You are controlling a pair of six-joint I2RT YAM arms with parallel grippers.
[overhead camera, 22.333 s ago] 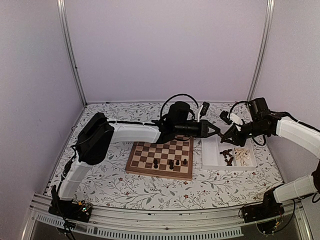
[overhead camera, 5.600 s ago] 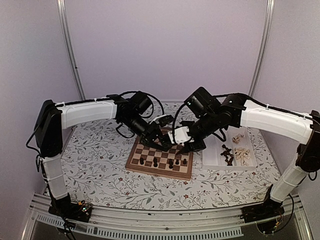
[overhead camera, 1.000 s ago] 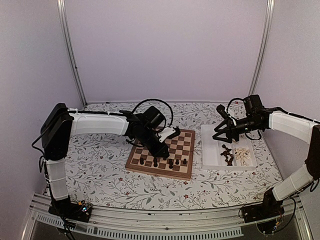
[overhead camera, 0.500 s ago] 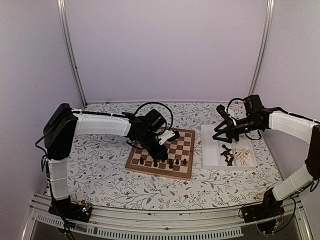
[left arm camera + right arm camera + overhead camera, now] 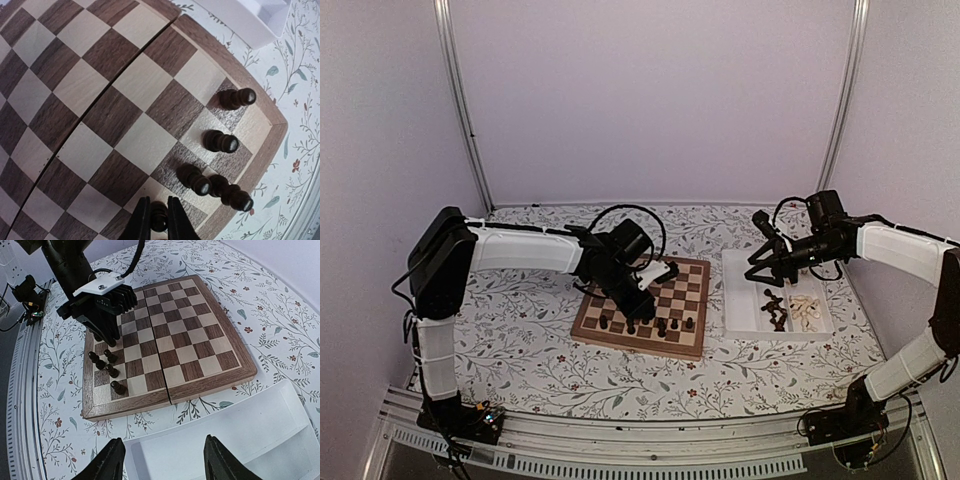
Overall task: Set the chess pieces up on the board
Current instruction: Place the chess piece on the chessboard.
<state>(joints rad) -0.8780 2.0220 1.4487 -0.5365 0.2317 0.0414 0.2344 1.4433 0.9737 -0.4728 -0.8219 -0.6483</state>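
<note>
In left gripper (image 5: 158,206), dark piece (image 5: 159,223)

Left wrist view: the bottom edge at 6 o'clock cuts off the left gripper (image 5: 158,201), so only its finger ends show. The dark chess piece (image 5: 159,220) between them is partly covered by the fingers, and its type cannot be told. The board (image 5: 125,85) runs out of frame at 9 and 12 o'clock. Only one corner of the white tray (image 5: 250,20) shows, at 1 o'clock. Right wrist view: the right gripper (image 5: 164,441) shows fingertips only, and the tray is cut at 3 and 6 o'clock. Top view: the loose pieces (image 5: 776,312) in the tray are too small to identify.
</note>
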